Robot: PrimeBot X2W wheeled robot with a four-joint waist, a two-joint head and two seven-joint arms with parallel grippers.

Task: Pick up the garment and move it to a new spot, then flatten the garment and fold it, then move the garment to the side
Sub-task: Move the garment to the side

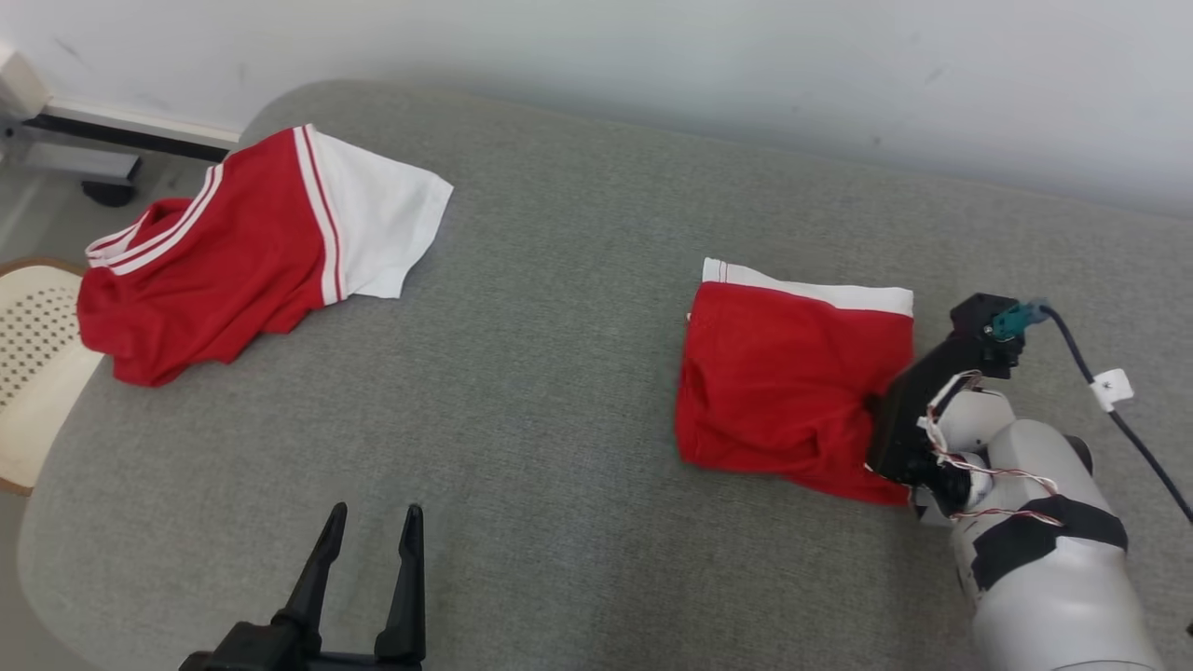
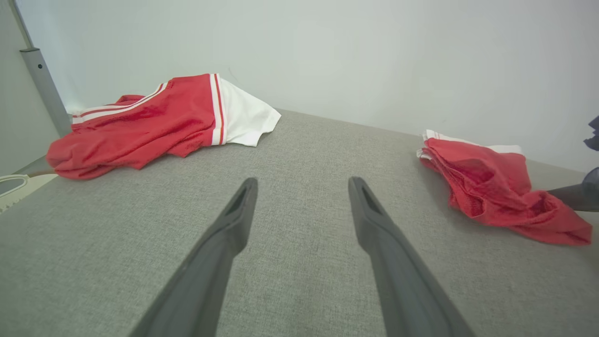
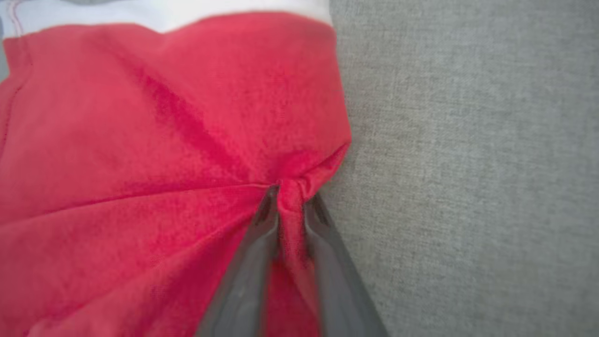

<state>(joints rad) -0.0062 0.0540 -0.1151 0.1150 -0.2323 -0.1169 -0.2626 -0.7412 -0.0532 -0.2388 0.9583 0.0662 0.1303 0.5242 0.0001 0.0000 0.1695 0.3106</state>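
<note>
Left pincer: nearest the robot, lower left; fingers spread wide with nothing between them, above bare table.
Right pincer: narrow, both fingers pinched on a raised tuck of red cloth at the near right corner of the folded garment.
Grip detail: a ridge of cloth sits between the two fingers, and creases fan out from the pinch point.
Folded garment look: red knit folded into a rough rectangle, with a white band along the far edge. The near edge is rumpled, and the left wrist view shows stacked layers on its left side.
Folded garment position: lies on the right half of the table, well apart from the left pincer and off to its right.
Table: grey woven fabric top with rounded corners.
Second garment: far left of the table. Red body, white sleeve, red and white stripes at the seam and collar. Loosely crumpled, well apart from the folded garment.
Chair: cream perforated seat with a wooden rim, just past the table's left edge.
Wall: pale, behind the table.
</note>
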